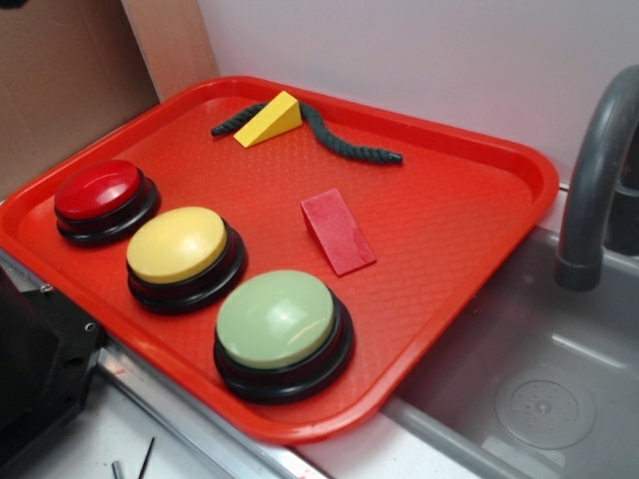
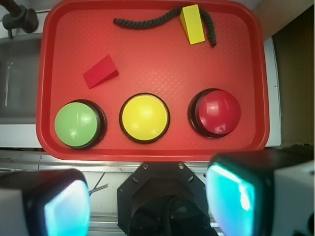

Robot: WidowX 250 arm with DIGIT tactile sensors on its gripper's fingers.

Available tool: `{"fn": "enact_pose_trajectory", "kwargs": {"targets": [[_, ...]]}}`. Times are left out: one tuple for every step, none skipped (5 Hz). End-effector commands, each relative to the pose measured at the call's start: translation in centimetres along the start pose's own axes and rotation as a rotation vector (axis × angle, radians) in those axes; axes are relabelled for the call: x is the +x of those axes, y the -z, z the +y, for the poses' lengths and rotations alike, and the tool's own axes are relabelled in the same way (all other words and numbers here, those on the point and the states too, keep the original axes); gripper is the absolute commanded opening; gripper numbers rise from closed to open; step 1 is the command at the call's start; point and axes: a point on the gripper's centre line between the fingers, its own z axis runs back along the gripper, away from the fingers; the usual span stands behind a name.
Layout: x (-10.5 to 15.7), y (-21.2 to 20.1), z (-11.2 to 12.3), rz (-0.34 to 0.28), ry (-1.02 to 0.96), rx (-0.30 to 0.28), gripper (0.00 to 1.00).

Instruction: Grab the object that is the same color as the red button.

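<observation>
Looking down from the wrist view, the gripper (image 2: 147,201) hangs high above the near edge of the tray (image 2: 49,73), its two fingers (image 2: 231,196) spread wide apart and holding nothing. The red wedge (image 2: 100,72) lies flat on the tray floor, well apart from the gripper: ahead of it and off to the left side of the wrist picture, beyond the row of three buttons. It sits behind the gap between the green button (image 2: 77,124) and the yellow button (image 2: 144,118), touching neither. The red button (image 2: 215,112), the colour reference, stands at the opposite end of the row. The wedge's long axis runs diagonally to the tray edges, so the approach probably needs a forward, leftward reach and a wrist turn.
</observation>
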Motion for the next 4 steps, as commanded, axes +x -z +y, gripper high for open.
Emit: {"fn": "enact_pose_trajectory", "kwargs": {"targets": [[0.0,0.0,0.0,0.0,0.0,0.0,1.0],[0.5,0.4,0.1,-0.009,-0.11,0.051,1.0],[1.3,1.2,0.0,-0.013,-0.272,0.011,1.0],[3.1,3.2,-0.8,0.013,-0.456,0.01,1.0]]}}
